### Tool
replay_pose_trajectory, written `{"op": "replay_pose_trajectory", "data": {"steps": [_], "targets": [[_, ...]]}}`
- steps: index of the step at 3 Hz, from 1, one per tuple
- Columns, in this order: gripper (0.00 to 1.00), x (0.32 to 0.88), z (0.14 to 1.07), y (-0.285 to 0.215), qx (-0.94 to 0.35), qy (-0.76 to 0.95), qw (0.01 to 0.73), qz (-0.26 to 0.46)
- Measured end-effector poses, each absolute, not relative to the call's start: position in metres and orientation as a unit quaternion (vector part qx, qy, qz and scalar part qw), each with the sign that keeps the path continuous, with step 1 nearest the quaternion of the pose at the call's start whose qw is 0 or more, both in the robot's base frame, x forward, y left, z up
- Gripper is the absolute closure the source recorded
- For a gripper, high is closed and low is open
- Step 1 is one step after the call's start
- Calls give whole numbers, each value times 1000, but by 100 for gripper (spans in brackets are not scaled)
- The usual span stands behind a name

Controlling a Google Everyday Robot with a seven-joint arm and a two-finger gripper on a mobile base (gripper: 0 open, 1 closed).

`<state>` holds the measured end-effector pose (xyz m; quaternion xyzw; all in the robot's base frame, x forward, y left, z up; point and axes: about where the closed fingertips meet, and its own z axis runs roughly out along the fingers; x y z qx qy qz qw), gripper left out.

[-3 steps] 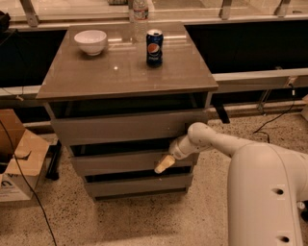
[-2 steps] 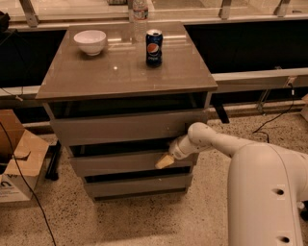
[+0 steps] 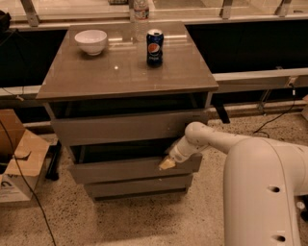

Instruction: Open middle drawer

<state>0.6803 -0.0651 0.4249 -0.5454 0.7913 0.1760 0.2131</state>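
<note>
The small grey-brown cabinet has three flat drawer fronts. The middle drawer (image 3: 120, 169) is the second slab, with a dark gap above it. The uppermost front (image 3: 120, 127) is taller and wider, the lowest front (image 3: 137, 186) is smallest. My gripper (image 3: 166, 164) reaches in from the right on the white arm (image 3: 211, 139), its yellowish tip at the top edge of the middle drawer near its right end. The tip looks to touch the front's upper edge.
On the cabinet top stand a white bowl (image 3: 91, 41) and a Pepsi can (image 3: 154, 47), with a clear bottle (image 3: 140, 12) on the ledge behind it. Cardboard boxes (image 3: 19, 158) lie on the floor at left. My white base (image 3: 264, 192) fills the lower right. Cables run over the speckled floor.
</note>
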Motion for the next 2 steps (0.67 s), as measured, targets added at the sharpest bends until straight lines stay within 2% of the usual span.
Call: {"op": "replay_pose_trajectory", "data": {"steps": [2], "targets": [[2, 637, 423, -57, -604, 760, 139, 196]]}}
